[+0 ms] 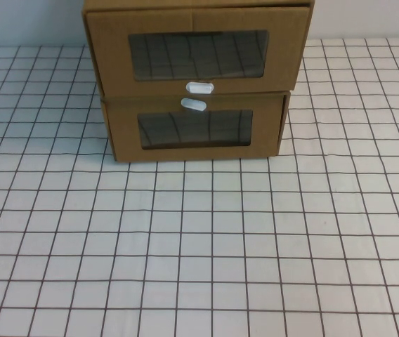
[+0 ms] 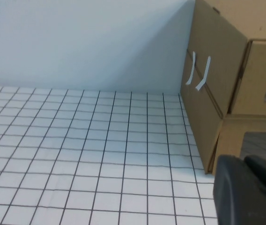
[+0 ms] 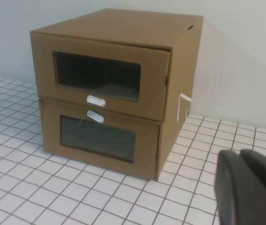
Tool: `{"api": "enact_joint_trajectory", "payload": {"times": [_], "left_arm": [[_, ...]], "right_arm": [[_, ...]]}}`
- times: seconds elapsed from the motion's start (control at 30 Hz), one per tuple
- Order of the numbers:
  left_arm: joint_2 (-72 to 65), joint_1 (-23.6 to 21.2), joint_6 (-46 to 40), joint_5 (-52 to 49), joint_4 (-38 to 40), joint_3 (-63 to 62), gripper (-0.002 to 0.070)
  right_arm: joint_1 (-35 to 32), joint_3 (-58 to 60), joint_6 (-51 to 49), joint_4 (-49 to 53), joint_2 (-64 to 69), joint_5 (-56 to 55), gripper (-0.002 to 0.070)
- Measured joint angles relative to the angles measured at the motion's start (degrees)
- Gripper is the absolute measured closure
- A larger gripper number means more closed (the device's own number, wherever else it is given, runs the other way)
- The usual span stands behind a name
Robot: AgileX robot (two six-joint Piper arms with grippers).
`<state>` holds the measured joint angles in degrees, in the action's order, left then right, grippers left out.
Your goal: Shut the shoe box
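The shoe box (image 1: 197, 56), with its white pull tab (image 1: 199, 88) under the window, sits on top of its twin box (image 1: 195, 130) at the far edge of the worktop (image 1: 199, 246), near the middle. Its drawer is shut, about flush with the lower one. Both end effectors are well back from the stack; I cannot tell whether either is open or closed.

Brown shoe box (image 1: 196, 53), white black-gridded table (image 1: 199, 246).
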<state>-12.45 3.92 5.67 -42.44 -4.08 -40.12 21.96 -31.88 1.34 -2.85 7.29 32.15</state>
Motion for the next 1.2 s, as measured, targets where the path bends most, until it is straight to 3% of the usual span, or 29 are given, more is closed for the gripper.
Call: {"api": "enact_joint_trajectory", "payload": {"times": [0.93,1.2], "left_arm": [[-0.44,0.0,0.33,-0.31,0.0,2.1,0.068],[2.03,0.0,0.33,8.59,-0.29,14.02,0.068]], "right_arm": [[0.0,0.0,0.0,-0.77,0.0,-0.56,0.0689],[0.0,0.0,0.0,-0.77,0.0,-0.56,0.0689]]}}
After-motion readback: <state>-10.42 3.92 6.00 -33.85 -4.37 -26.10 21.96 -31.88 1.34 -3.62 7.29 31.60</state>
